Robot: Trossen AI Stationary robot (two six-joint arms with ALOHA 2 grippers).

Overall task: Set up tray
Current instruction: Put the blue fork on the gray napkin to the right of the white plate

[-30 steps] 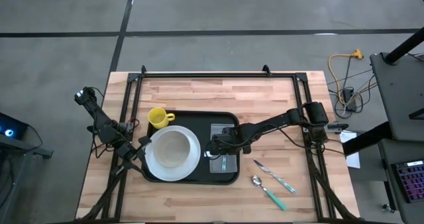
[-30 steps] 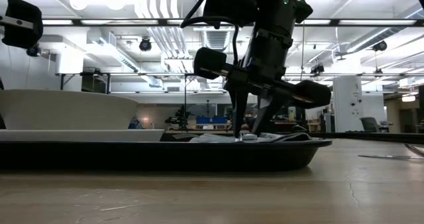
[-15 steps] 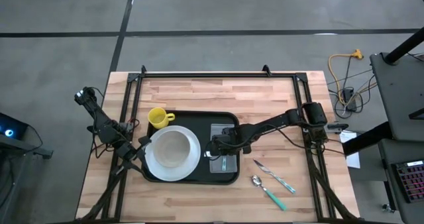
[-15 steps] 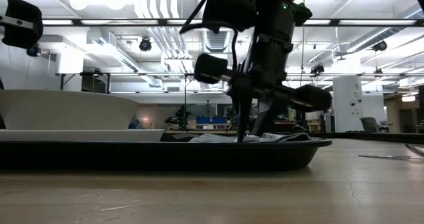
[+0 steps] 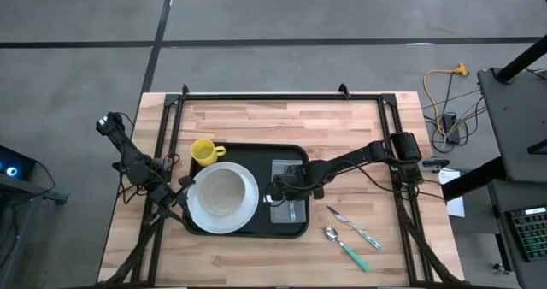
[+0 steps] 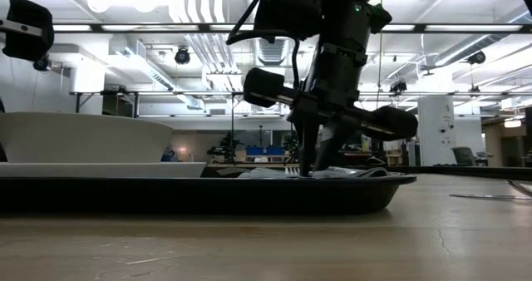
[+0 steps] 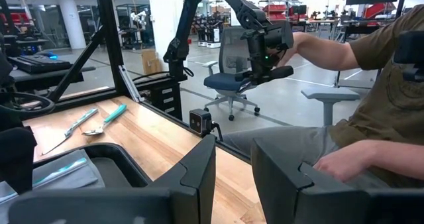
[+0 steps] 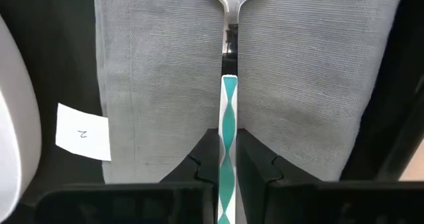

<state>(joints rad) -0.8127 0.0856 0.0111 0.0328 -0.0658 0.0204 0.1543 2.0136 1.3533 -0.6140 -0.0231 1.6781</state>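
Observation:
The black tray [image 5: 248, 232] lies mid-table. On it stand a white bowl on a white plate [image 5: 220, 195], a yellow cup [image 5: 203, 151] and a grey napkin [image 5: 296, 171]. A fork with a teal-and-white handle [image 5: 289, 210] lies on the napkin. My right gripper [image 5: 280, 191] stands over the napkin, pointing down, shut on the fork. My left gripper [image 5: 182, 189] waits open at the tray's left edge beside the plate; in its wrist view the open fingers [image 7: 199, 174] hold nothing. My right gripper [image 8: 228, 161] pinches the fork's teal-and-white handle [image 8: 228, 111] between its two fingers [image 8: 205, 158], one on each side of the handle. It comes from above, pointing down [image 6: 314, 152]. The fork lies flat on the napkin [image 8: 159, 85].
A knife [image 5: 346, 223] and a teal-handled spoon [image 5: 344, 244] lie on the wood to the right of the tray, toward the near edge. A white tag [image 8: 82, 131] sticks out of the napkin's side. A seated person [image 7: 371, 118] is beyond the table. Bare wood lies along the far side.
In the low view my right gripper's fingertips have drawn closer together over the napkin, closing on the fork's handle. The fork's head now shows beside them on the napkin.

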